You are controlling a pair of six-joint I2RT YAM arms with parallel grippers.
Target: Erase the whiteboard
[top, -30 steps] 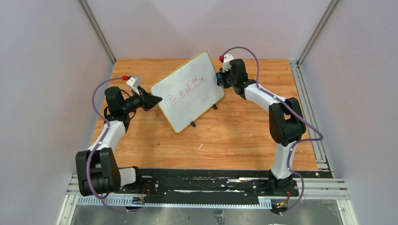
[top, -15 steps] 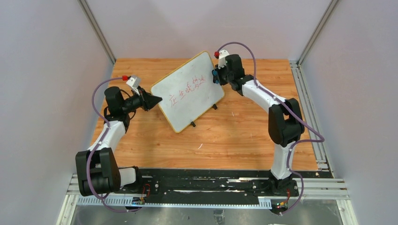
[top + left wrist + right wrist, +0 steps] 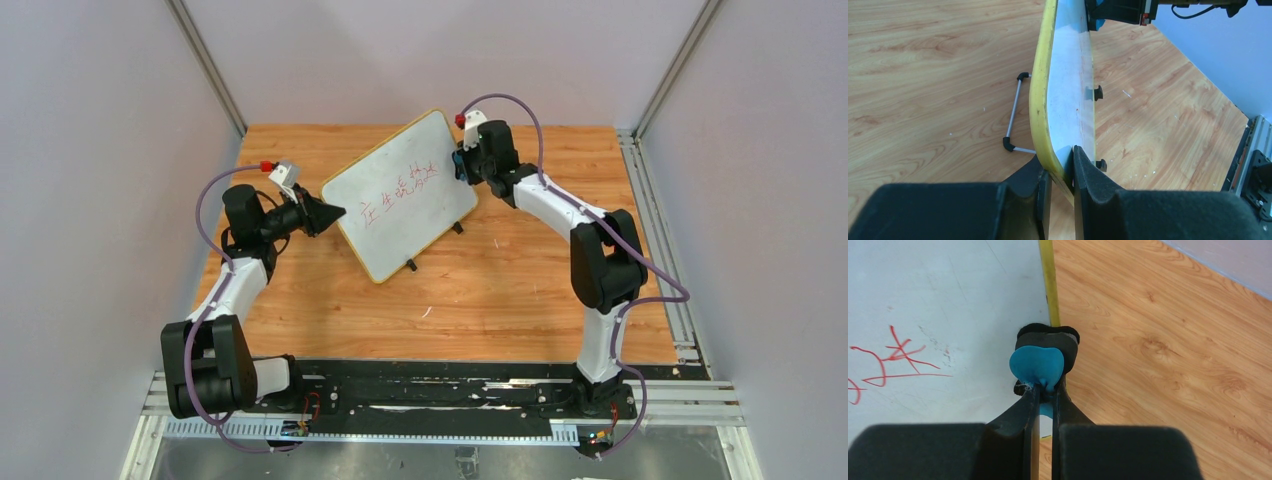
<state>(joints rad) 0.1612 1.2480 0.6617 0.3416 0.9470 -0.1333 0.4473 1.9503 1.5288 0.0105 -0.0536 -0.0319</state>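
The top view showed the whiteboard (image 3: 400, 195) standing tilted on the far half of the tabletop (image 3: 500, 290), toward 12 o'clock, with red characters (image 3: 400, 188) across its middle; the left claw (image 3: 338, 212) met its 9 o'clock edge and the right claw (image 3: 462, 163) its 2 o'clock side, though from that height neither grip could be read.

Only the left wrist view gave the board edge-on; there the left claw was closed tight on the yellow rim (image 3: 1039, 100), one pad on each face; a wire stand (image 3: 1013, 111) showed behind the board at 9 o'clock, and two black feet (image 3: 1098, 92) in front of it at 3 o'clock.

Only the right wrist view showed a blue eraser (image 3: 1037, 365) pinched in the right claw, its fingers nearly together; its black pad (image 3: 1070, 342) lay across the yellow rim, partly over the white face, with red strokes at its 9 o'clock.
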